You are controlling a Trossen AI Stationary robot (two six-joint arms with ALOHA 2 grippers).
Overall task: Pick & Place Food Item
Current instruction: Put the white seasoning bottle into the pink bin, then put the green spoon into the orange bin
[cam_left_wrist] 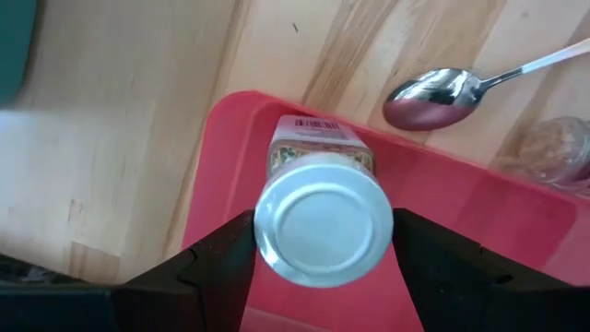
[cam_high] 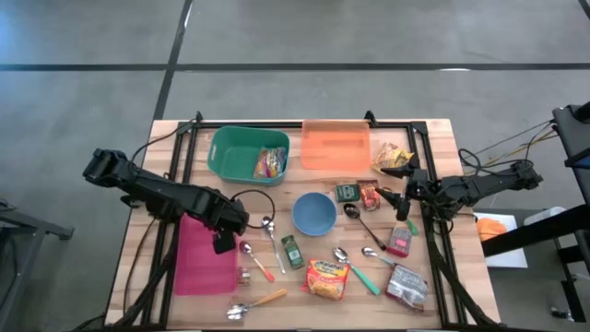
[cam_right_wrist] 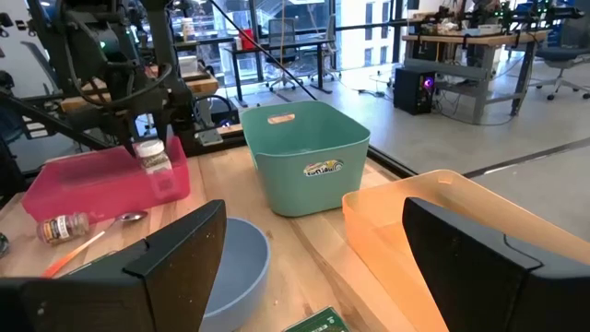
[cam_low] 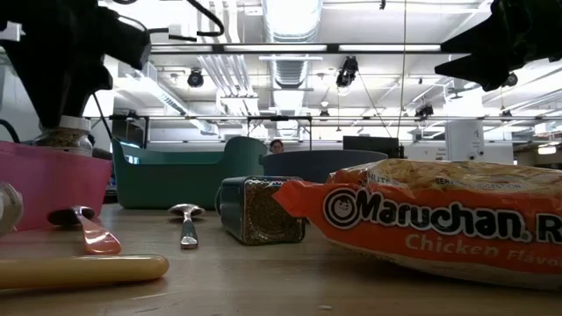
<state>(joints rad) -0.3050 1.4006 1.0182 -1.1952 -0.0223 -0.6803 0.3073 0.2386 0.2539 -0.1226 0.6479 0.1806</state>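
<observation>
A small spice jar (cam_left_wrist: 323, 221) with a white lid stands upright over the pink tray (cam_high: 198, 267), close to one of the tray's corners. My left gripper (cam_left_wrist: 323, 235) points down and is shut on the jar. From across the table the jar (cam_right_wrist: 152, 159) shows under the dark fingers at the pink tray (cam_right_wrist: 83, 184). My right gripper (cam_right_wrist: 313, 231) is open and level above the table's right side, with nothing between its fingers. My left gripper pinches the jar at its lid end (cam_left_wrist: 263, 235), one finger (cam_left_wrist: 221, 258) on each of two opposite sides. The fingers come from above, pointing down. The jar stays upright below them, its label (cam_left_wrist: 318, 138) toward the tray's rim; whether its base touches the tray floor does not show.
A teal bin (cam_high: 247, 152) with snack packs and an orange bin (cam_high: 336, 146) stand at the far edge. A blue bowl (cam_high: 314, 213), a ramen packet (cam_high: 327, 278), a green tin (cam_high: 292, 251), several spoons and a second jar (cam_left_wrist: 553, 152) lie on the table.
</observation>
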